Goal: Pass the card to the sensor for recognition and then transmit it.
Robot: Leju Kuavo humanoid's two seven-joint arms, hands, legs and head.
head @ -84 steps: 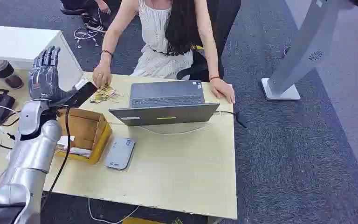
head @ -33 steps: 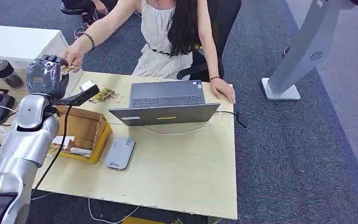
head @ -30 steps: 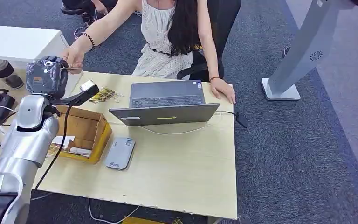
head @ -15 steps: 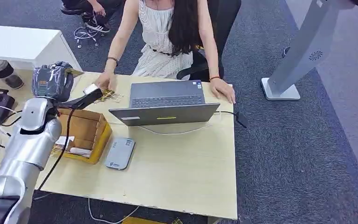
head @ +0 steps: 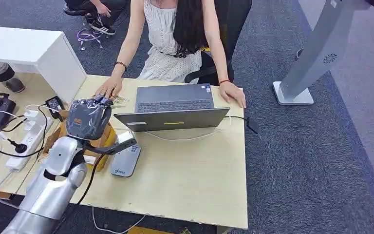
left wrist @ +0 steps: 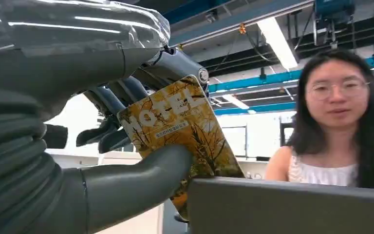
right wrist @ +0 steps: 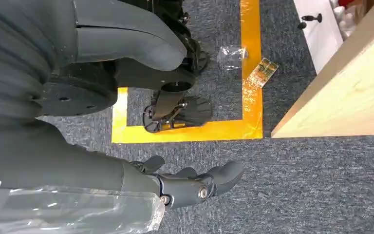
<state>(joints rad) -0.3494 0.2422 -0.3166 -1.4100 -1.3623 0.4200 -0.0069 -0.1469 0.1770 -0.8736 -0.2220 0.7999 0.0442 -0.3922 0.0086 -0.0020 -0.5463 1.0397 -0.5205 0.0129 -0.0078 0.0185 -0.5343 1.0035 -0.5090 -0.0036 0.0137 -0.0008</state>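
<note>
One card [left wrist: 185,134] is sitting pinched between the left hand's [head: 88,118] thumb and fingers, its long axis running out past the fingertips. At centre-left of the head view, this hand is hovering just above and left of the grey sensor [head: 125,160], so it is the nearer one. Compared with earlier, it has swung down from the upper left. The right hand [right wrist: 190,185] is hanging empty, fingers open, toward the floor.

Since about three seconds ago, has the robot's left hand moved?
Yes. The left hand has swung from beyond the cardboard box's far left corner toward the laptop, now over the box near the grey sensor, pinching the card.
</note>
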